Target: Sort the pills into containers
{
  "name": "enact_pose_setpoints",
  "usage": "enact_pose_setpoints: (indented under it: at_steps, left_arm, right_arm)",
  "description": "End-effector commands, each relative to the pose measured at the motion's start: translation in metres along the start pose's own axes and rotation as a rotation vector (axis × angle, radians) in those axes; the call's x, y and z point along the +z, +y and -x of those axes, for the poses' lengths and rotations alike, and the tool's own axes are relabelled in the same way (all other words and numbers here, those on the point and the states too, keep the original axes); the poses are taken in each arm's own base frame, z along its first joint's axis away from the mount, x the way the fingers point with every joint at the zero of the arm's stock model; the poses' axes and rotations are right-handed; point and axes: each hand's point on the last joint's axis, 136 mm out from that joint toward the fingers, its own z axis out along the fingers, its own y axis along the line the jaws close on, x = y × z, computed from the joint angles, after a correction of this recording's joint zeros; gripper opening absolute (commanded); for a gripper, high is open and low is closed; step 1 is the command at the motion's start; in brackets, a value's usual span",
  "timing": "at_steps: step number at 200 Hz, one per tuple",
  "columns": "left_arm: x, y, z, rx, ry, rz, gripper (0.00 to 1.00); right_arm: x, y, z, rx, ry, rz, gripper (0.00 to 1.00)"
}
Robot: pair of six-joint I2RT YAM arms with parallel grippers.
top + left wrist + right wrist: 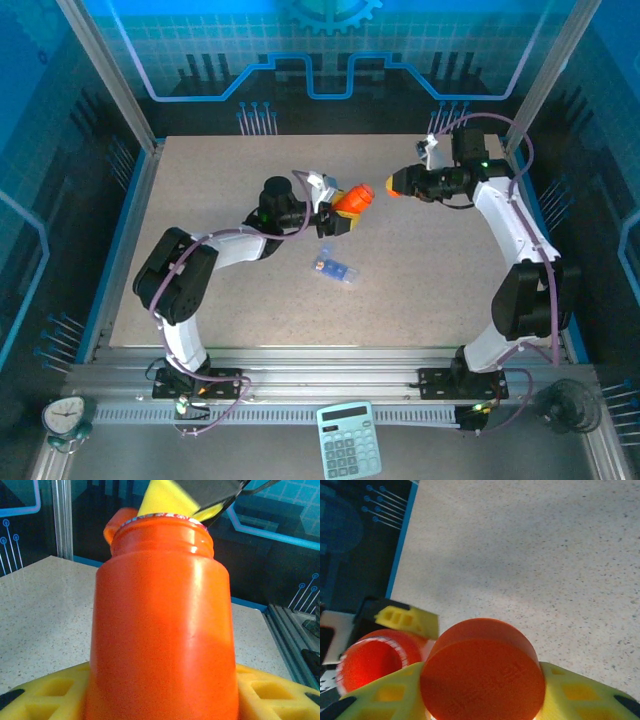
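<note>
- Cap [482,680] is off: the left gripper [338,213] clamps the bottle [160,630] and the right gripper [403,183] pinches the cap, both above mid-table [200,200].
- Box [335,270] lies near the table's centre (contents too small to tell).
- Judged outstanding: pouring and all sorting of pills.
</note>
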Motion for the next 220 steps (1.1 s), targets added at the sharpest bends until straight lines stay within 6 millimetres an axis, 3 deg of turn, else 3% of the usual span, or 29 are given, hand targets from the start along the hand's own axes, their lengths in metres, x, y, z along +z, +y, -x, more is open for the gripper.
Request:
enact_pose_setpoints:
  at_steps: [1,82,220]
  left_arm:
    - [0.003,0.002,0.009,0.065,-0.010,-0.038,0.16]
    - [0.009,0.010,0.004,0.113,0.011,-0.069,0.16]
    - [0.011,0.005,0.005,0.144,0.039,-0.114,0.16]
  right_arm:
    - [-0.016,0.020,0.001,-0.033,0.008,0.074,0.43]
    - [-0.014,0.034,-0.009,-0.051,0.085,0.178,0.43]
    - [0.011,0.048,-0.024,-0.077,0.167,0.252,0.43]
